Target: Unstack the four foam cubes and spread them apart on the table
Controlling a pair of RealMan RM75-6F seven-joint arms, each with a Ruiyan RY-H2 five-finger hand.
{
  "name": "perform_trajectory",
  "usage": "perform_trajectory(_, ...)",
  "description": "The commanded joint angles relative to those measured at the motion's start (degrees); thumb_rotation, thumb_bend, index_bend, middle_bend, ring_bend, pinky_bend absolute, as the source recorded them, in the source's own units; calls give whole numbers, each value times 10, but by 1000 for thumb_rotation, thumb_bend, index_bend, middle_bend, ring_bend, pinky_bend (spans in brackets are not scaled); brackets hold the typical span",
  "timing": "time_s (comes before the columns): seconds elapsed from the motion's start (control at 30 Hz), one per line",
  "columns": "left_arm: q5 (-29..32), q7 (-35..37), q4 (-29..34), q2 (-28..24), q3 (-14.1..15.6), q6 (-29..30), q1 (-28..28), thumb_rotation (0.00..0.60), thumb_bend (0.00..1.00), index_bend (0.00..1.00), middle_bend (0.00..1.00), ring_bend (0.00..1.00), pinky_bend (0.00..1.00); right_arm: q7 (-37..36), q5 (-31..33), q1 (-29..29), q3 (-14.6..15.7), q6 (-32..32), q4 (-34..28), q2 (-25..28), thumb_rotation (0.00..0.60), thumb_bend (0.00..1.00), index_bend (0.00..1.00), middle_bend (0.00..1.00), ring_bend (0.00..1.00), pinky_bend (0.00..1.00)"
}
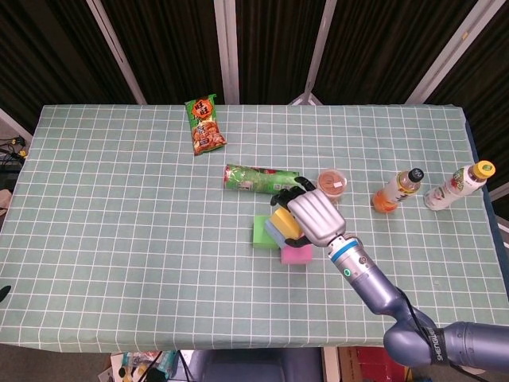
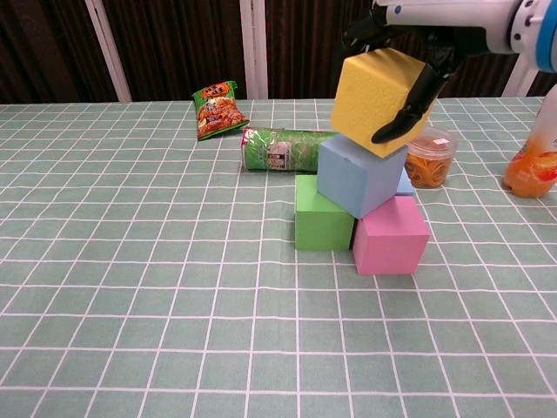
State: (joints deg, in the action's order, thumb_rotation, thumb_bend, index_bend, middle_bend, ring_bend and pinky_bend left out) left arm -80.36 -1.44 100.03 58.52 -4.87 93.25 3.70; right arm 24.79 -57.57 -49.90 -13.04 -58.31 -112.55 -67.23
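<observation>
Right robot hand [image 2: 409, 52] palm-down, fingers around tilted yellow cube [image 2: 376, 97]

Head view: yellow cube [image 1: 280, 220] and blue cube [image 1: 272, 230] largely covered by right hand [image 1: 313, 220]; pink cube [image 1: 297, 255] partly covered. Chest view: right hand [image 2: 416, 35] cut off by top edge; orange bottle [image 2: 533, 165] cut off by right edge; snack cup [image 2: 429, 158] partly hidden behind blue cube [image 2: 359, 175]. Left hand outside both views except a fingertip at left edge of head view.
</observation>
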Motion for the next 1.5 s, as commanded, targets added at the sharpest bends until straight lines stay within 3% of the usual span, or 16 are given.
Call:
perform_trajectory(0.03,0,0,0,0,0,-1,0,600,144,213,0,0,0,2,8,-6,-9,1,-8,7,600,235,346,324,609,149)
perform_trajectory(0.13,0,1,0,0,0,0,0,600,144,213,0,0,0,15,35,-25,-28,8,-10,10,600,234,346,324,609,149)
perform_trajectory(0.17,1,4,0,-1,-2,2,1,600,144,213,0,0,0,20,55,-43,-50,5,-6,2,600,234,346,324,609,149)
perform_trajectory(0.33,5,7,-2,-2,-3,-1,0,600,145,214,0,0,0,40,109,-80,-79,-32,10,-56,600,235,347,324,609,149)
perform_trajectory(0.5,5,5,-2,-1,-2,-5,-2,600,144,214,0,0,0,36,124,-104,-90,-55,12,-125,600,235,353,324,609,149)
perform_trajectory(0.7,4,13,-3,-4,-3,-1,1,600,144,214,0,0,0,83,143,-144,-86,-95,50,-213,600,235,353,323,594,142)
perform_trajectory(0.8,7,20,-4,-6,-4,-2,2,600,144,215,0,0,0,103,155,-160,-88,-118,78,-258,600,234,353,306,502,93)
perform_trajectory(0.87,6,26,-6,-8,-4,-4,2,600,144,215,0,0,0,130,181,-175,-92,-136,111,-295,600,234,330,241,362,40)
perform_trajectory(0.97,6,29,-7,-9,-4,-5,1,600,144,215,0,0,0,164,206,-184,-102,-176,134,-324,600,220,198,92,150,0)
perform_trajectory(1.07,8,30,-8,-9,-5,-7,1,600,144,216,0,0,0,178,204,-185,-109,-218,156,-351,600,137,99,9,66,0)
perform_trajectory(1.27,7,22,-6,-7,-4,-9,-1,600,144,216,0,0,0,165,200,-159,-131,-253,157,-351,600,87,22,0,54,0)
perform_trajectory(1.5,6,19,-4,-7,-3,-6,0,600,144,216,0,0,0,188,222,-115,-119,-232,92,-275,600,84,22,0,76,0)
